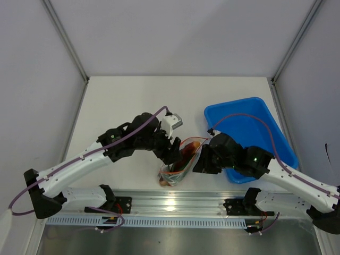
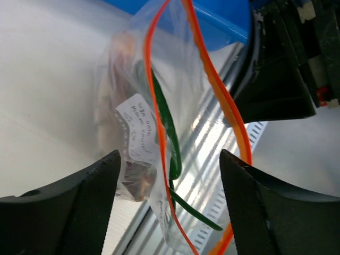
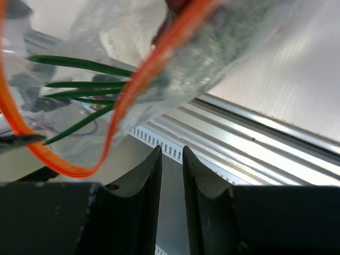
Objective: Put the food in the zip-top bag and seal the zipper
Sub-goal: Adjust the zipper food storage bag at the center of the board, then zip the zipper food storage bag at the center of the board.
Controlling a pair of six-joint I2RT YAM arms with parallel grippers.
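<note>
The clear zip-top bag (image 1: 178, 167) lies at the table's near edge between my two grippers. Its orange-red zipper (image 2: 151, 79) gapes apart in a loop. Inside I see a dark green cucumber (image 2: 167, 127), thin green onion stalks (image 3: 79, 64) and a brownish-red piece (image 2: 135, 183) behind a white label. My left gripper (image 2: 169, 156) stands wide open, with the bag's open zipper edges between its fingers and neither pad pressing on them. My right gripper (image 3: 171, 149) sits just below the bag's mouth. Its jaws are a narrow gap apart with nothing between them.
The blue tray (image 1: 249, 133) stands at the right, right behind my right arm. An aluminium rail (image 1: 175, 202) runs along the table's near edge under the bag. White walls close in the table at the back and sides.
</note>
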